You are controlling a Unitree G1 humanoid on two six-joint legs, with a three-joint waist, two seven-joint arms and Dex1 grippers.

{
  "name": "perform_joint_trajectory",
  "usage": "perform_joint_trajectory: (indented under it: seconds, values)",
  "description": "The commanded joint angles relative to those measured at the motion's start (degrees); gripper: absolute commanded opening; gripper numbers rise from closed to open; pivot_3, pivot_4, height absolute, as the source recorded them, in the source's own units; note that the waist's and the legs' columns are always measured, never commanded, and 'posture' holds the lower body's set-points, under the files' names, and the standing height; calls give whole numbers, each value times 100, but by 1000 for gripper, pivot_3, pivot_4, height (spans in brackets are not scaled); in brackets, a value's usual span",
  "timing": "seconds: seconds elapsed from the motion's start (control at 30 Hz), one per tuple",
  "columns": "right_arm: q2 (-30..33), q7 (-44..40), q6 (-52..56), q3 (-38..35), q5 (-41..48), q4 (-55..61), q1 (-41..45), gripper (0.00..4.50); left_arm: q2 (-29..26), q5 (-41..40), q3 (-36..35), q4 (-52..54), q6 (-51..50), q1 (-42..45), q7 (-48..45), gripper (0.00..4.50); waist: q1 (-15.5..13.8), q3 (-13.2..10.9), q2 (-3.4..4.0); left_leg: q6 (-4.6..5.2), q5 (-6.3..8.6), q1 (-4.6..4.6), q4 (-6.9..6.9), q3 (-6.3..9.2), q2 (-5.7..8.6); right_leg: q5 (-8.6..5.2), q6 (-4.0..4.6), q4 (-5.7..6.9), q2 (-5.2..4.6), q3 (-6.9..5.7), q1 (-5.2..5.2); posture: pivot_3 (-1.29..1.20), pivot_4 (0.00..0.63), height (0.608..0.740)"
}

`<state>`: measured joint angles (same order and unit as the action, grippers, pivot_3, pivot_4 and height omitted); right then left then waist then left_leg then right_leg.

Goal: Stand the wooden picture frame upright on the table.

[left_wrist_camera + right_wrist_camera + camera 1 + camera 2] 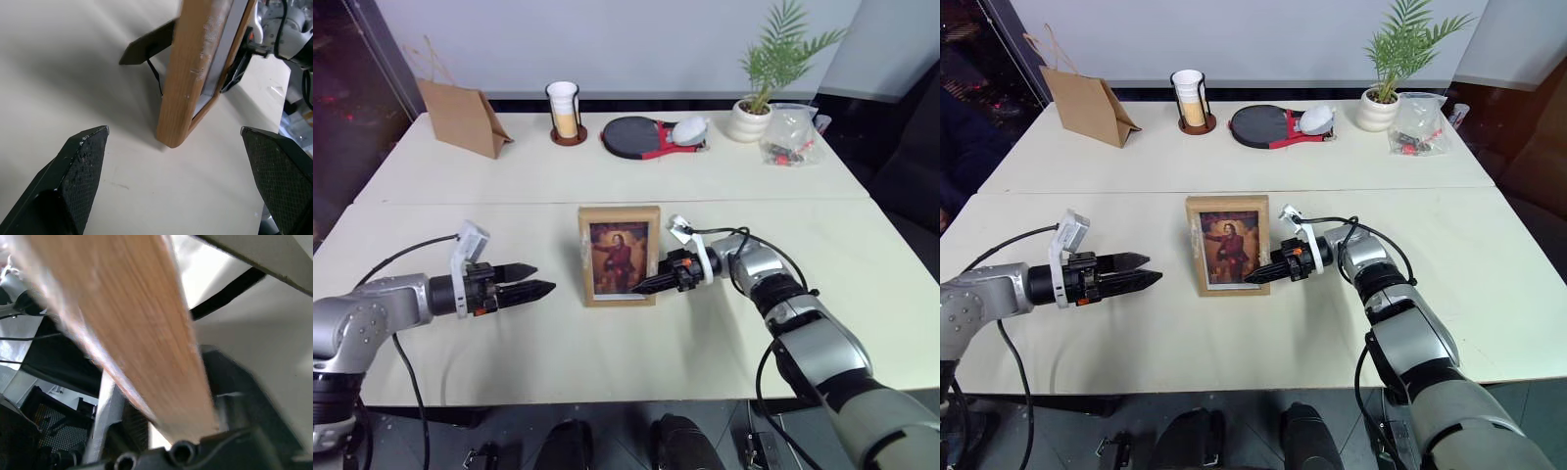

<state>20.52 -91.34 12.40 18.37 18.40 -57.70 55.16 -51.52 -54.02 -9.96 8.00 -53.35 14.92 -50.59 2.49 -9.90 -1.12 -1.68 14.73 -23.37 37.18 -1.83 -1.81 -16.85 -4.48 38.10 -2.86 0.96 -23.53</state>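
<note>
Standing upright near the middle of the table (460, 196), portrait toward me, the frame (619, 255) rests on its fold-out stand (146, 46); I judge it light, stiff, glass-fronted and tippy, best taken by its wooden side edges. My left gripper (536, 281), at the frame's 9 o'clock, is spread wide and apart from it. My right gripper (648, 284) straddles the frame's 3 o'clock edge; whether its fingers press the wood is hidden, and of the back only the stand is seen.

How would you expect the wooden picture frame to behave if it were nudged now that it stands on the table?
The wooden picture frame looks rigid, so it should probably move as one piece. It stands on a narrow bottom edge, propped by a thin fold-out stand behind, so a push from the front may tip it backward. The table looks smooth, so it may well slide.
</note>
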Motion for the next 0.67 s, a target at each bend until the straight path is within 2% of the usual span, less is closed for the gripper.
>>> perform_joint_trajectory:
  seconds: [0.03,0.07,0.27,0.4,0.5,0.67]
  values:
    - [184,-116,117,-234,-22,307,-55,3916,-50,74,-152,197,18,4,-115,4500,-2,0,0,0,0,0,0,0,0,0,0,0,0,0,0,0,150,740]
    - [337,-116,175,-231,-12,502,-151,4434,-76,98,-152,200,34,4,-176,4500,-3,0,0,0,0,-1,0,0,0,0,0,0,0,0,0,0,150,740]
    - [1809,-92,533,-607,-13,2046,-1022,4434,-203,367,-138,206,320,169,-623,4500,-132,0,0,1,1,-5,-1,1,6,0,1,-8,-6,-2,0,0,150,740]
    - [2792,402,958,-1369,201,4070,-1886,4434,-98,533,-219,238,555,275,-597,4500,-160,-2,6,1,1,-5,-3,-1,3,-1,2,-8,-4,1,-3,0,150,740]
    - [3251,1066,1256,-1828,146,5581,-2422,4434,-136,759,-209,362,776,192,-617,4500,-120,-2,7,1,1,2,-4,-4,-5,-1,2,-7,9,8,0,0,150,740]
    - [3604,1831,1857,-2552,393,7216,-2920,4434,-279,807,-390,664,856,-98,-742,4500,-131,-1,7,1,1,6,-2,-7,-8,-1,2,-4,18,13,2,0,150,740]
